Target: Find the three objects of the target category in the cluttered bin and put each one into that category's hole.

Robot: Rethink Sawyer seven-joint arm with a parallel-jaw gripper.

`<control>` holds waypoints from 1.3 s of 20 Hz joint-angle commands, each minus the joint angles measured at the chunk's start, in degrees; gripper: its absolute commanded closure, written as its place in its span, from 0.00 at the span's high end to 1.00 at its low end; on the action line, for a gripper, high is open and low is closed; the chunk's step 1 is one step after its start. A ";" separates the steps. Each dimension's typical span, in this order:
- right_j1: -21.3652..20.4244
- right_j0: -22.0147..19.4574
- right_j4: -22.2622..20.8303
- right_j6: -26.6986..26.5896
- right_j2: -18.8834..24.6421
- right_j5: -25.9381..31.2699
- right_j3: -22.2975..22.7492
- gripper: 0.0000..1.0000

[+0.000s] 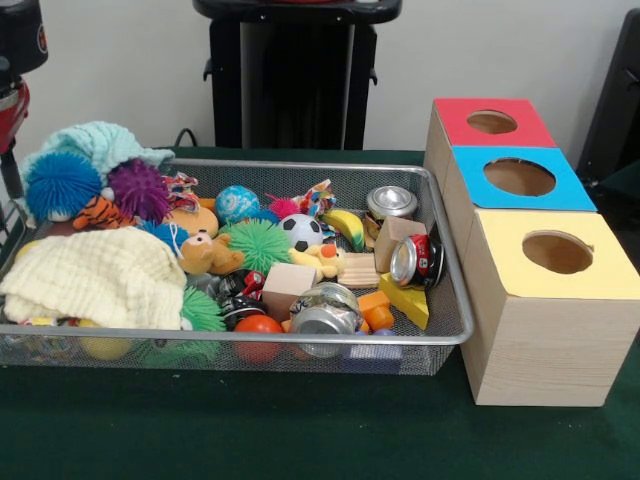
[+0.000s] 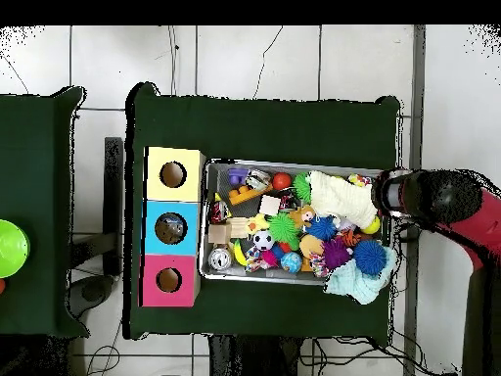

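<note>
The wire mesh bin (image 1: 300, 166) stands on the green table, packed with toys; it also shows in the overhead view (image 2: 294, 164). No clear plastic bottle shows among the clutter in either view. The blue-topped wooden box (image 1: 470, 192) stands right of the bin, between the red and yellow boxes, with its round hole (image 1: 519, 177) facing up. Overhead, something pale shows inside that hole (image 2: 170, 228). The red and black arm's end (image 2: 394, 192) hangs over the bin's edge by the cream cloth. The gripper under it is hidden.
The red-topped box (image 1: 455, 115) and yellow-topped box (image 1: 600, 270) flank the blue one. Three metal cans (image 1: 322, 308) (image 1: 418, 260) (image 1: 390, 203), spiky balls (image 1: 62, 182), a cream cloth (image 1: 100, 275) and wooden blocks (image 1: 288, 280) fill the bin. A green bowl (image 2: 10, 253) sits on a side table.
</note>
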 commanded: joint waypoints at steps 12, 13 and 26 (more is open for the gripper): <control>3.34 2.92 7.04 0.81 6.37 -10.08 7.87 1.00; 3.74 3.17 7.07 1.16 6.28 -11.28 7.98 1.00; 5.27 10.33 8.47 10.11 -1.58 -13.79 12.19 1.00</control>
